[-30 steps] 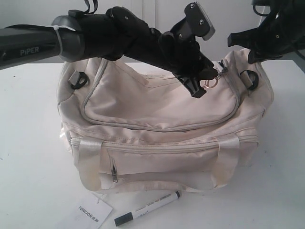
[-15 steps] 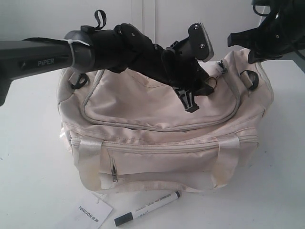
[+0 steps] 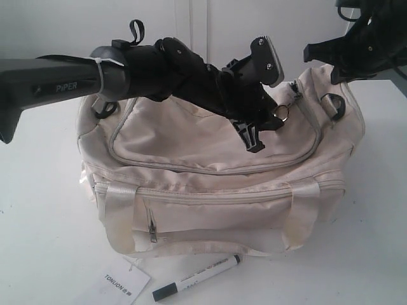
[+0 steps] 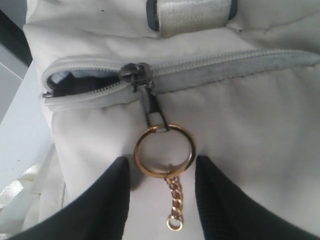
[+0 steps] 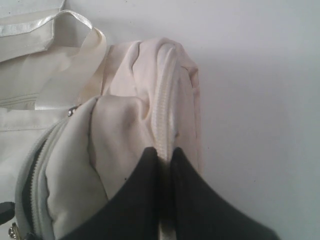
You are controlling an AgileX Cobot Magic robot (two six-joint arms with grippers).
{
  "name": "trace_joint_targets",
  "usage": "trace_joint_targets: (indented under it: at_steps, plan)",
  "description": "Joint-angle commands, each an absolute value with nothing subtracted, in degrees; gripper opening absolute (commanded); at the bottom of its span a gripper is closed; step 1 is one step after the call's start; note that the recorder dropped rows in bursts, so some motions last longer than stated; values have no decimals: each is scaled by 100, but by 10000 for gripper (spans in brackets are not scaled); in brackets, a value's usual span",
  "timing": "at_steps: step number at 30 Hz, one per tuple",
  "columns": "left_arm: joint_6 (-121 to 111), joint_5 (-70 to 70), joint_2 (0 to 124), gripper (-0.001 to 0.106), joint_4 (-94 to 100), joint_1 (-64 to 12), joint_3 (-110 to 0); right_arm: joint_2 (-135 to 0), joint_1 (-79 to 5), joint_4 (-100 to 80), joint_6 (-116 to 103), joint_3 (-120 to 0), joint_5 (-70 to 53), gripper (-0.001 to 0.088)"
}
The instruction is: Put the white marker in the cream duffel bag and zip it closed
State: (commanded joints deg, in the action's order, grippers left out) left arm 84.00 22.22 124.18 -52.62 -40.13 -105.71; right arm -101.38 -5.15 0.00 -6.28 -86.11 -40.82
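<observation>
The cream duffel bag (image 3: pixel 216 184) sits mid-table, its top zipper almost fully shut. In front of it the white marker (image 3: pixel 197 277) lies on the table, dark cap to the left. My left gripper (image 3: pixel 266 130) reaches across the bag's top. In the left wrist view it (image 4: pixel 162 172) is open, one finger on each side of the gold ring pull (image 4: pixel 164 150), not gripping it. The slider (image 4: pixel 135 75) has a short dark gap beyond it. My right gripper (image 5: pixel 164 155) is shut on the bag's end seam (image 5: pixel 165 100), holding up that end (image 3: pixel 318 76).
A white paper tag (image 3: pixel 121 283) with printed text lies beside the marker at the front edge. Satin strap handles (image 3: pixel 117 210) hang down the bag's front beside a small zip pocket (image 3: pixel 151 225). Bare white table (image 3: pixel 38 210) surrounds the bag.
My left arm has pushed further in over the bag and its gripper has tipped down beside the ring pull. Bag, marker, tag and right gripper have not moved.
</observation>
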Motion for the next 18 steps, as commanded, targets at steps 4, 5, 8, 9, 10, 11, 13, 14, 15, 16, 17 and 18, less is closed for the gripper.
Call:
trace_joint_targets:
  at_steps: [4, 5, 8, 9, 10, 11, 13, 14, 15, 16, 17, 18]
  plan:
    - [8400, 2253, 12418, 339, -5262, -4013, -10571, -10138, -515, 0, -628, -8611, -4082, 0]
    - [8400, 2253, 12418, 286, -5262, -4013, -10571, -10138, -515, 0, -628, -8611, -4082, 0]
    - [8400, 2253, 12418, 131, -5262, -4013, -10571, -10138, -515, 0, -628, -8611, -4067, 0]
    - [8400, 2253, 12418, 94, -5262, -4013, -10571, -10138, -515, 0, -628, -8611, -4067, 0]
    - [8400, 2253, 12418, 51, -5262, -4013, -10571, -10138, -515, 0, -628, -8611, -4067, 0]
    - [8400, 2253, 12418, 13, -5262, -4013, -10571, -10138, -515, 0, -628, -8611, -4067, 0]
    - [8400, 2253, 12405, 0, -5262, -4013, -10571, -10138, -515, 0, -628, -8611, -4067, 0]
    - [8400, 2241, 12391, 0, -5262, -4013, -10571, -10138, -515, 0, -628, -8611, -4067, 0]
    - [8400, 2241, 12365, 0, -5262, -4013, -10571, -10138, -515, 0, -628, -8611, -4067, 0]
    - [8400, 2241, 12341, 0, -5262, -4013, -10571, -10138, -515, 0, -628, -8611, -4067, 0]
    - [8370, 2253, 12324, 0, -5262, -4013, -10571, -10138, -515, 0, -628, -8611, -4067, 0]
    - [8323, 2253, 12296, 0, -5262, -4013, -10571, -10138, -515, 0, -628, -8611, -4067, 0]
